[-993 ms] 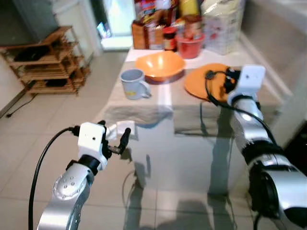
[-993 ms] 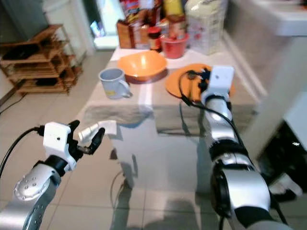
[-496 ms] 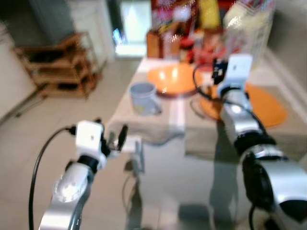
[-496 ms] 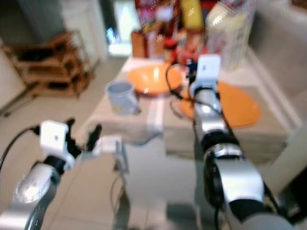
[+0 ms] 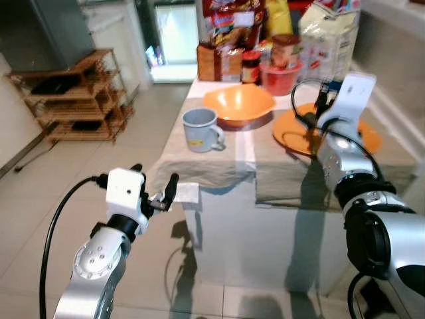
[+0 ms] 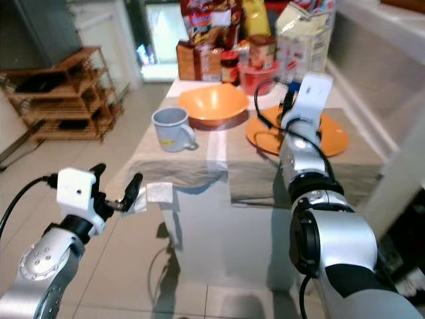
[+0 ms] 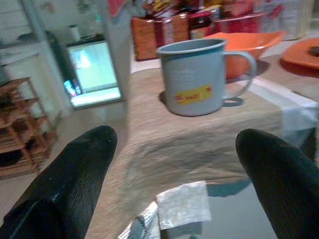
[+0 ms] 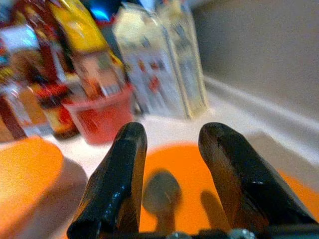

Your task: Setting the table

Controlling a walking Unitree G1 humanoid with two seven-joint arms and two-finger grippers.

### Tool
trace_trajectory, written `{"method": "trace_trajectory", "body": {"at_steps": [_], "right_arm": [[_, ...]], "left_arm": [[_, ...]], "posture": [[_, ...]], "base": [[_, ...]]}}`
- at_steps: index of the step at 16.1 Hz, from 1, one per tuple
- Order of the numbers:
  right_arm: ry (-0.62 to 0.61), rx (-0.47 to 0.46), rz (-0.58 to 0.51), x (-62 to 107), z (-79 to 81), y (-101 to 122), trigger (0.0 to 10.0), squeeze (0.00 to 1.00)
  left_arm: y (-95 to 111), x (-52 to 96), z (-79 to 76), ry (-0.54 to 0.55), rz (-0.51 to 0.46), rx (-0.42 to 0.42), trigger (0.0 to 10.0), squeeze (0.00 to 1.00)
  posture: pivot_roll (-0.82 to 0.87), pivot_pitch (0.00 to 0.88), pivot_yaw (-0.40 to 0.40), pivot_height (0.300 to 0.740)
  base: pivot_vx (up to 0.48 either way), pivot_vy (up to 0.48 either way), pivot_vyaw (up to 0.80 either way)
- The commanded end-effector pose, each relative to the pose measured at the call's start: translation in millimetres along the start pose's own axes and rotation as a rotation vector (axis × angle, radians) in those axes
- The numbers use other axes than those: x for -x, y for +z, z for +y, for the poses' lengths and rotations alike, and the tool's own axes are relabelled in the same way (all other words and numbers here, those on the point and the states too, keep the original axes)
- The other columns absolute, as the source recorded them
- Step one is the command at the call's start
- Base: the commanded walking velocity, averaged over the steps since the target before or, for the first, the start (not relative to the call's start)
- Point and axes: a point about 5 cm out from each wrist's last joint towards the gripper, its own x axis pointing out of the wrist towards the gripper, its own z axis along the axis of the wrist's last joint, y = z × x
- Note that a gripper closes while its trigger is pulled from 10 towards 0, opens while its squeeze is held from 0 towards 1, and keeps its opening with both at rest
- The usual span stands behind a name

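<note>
Our silver arms carry white wrist boxes, looped black cables and ringed screws; left gripper (image 5: 154, 192) and right gripper (image 8: 172, 164) show glossy black fingers.

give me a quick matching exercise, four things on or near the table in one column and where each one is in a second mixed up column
Things:
1. blue-grey mug
2. orange bowl
3. orange plate
4. left gripper

Places:
A. under the right gripper
B. off the table's near left corner, over the floor
C. on the cloth near the table's left edge, handle toward the robot's right
D. just behind the mug, in front of the food packages

Pairs: 1-C, 2-D, 3-A, 4-B
</note>
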Motion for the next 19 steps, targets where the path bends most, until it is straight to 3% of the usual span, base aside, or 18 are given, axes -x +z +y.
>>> {"method": "trace_trajectory", "body": {"at_steps": [1,5,10,12,13,14,15,17,18,19], "right_arm": [[0.013,-0.005,0.054,0.8,4.2,-6.1,10.0,0.00],[-0.020,0.052,0.134,4.2,1.4,-21.2,10.0,0.00],[-0.001,0.060,0.135,4.3,6.9,-20.1,10.0,0.00],[0.032,0.129,0.015,3.3,16.9,-5.5,10.0,0.00],[0.060,0.187,-0.130,3.7,23.1,10.6,10.0,0.00],[0.076,0.174,-0.260,7.9,24.1,19.8,10.0,0.00],[0.119,0.128,-0.294,18.7,18.7,5.0,10.0,0.00],[0.170,0.142,-0.262,38.5,7.3,-24.3,10.0,0.00],[0.167,0.143,-0.236,63.7,-9.9,-41.8,10.0,0.00],[0.169,0.161,-0.221,78.4,-16.9,-49.5,10.0,0.00]], "left_arm": [[4.6,2.3,4.0,-0.001,0.000,-0.018,10.0,0.00],[5.8,17.7,10.7,0.002,0.037,-0.048,10.0,0.00],[9.1,31.0,18.3,0.039,0.073,-0.082,10.0,0.00],[10.3,29.3,17.0,0.045,0.060,-0.077,10.0,0.00],[9.9,26.4,17.3,0.054,0.042,-0.087,10.0,0.00],[5.0,20.9,24.6,0.108,0.031,-0.060,10.0,0.00],[-3.7,11.4,34.3,0.176,0.034,-0.015,10.0,0.00],[-11.0,2.6,37.3,0.192,0.047,0.019,10.0,0.00],[-17.3,0.3,35.3,0.169,0.068,0.027,10.0,0.00],[-21.0,-1.4,33.5,0.154,0.079,0.034,10.0,0.00]], "posture": [[0.03,0.000,0.111,0.740],[0.10,0.000,0.123,0.740],[0.15,0.000,0.115,0.740],[0.14,0.000,0.100,0.740],[0.14,0.000,0.083,0.740],[0.12,0.000,0.063,0.740],[0.07,0.000,0.047,0.740],[-0.02,0.000,0.053,0.740],[-0.08,0.000,0.067,0.740],[-0.11,0.000,0.074,0.740]], "base": [[0.000,0.000,0.00],[0.000,0.000,0.00],[0.000,0.000,0.00],[0.000,0.000,0.00],[0.000,0.000,0.00],[0.000,0.000,0.00],[0.000,0.000,0.00],[0.000,0.000,0.00],[0.000,0.000,0.00],[0.000,0.000,0.00]]}}
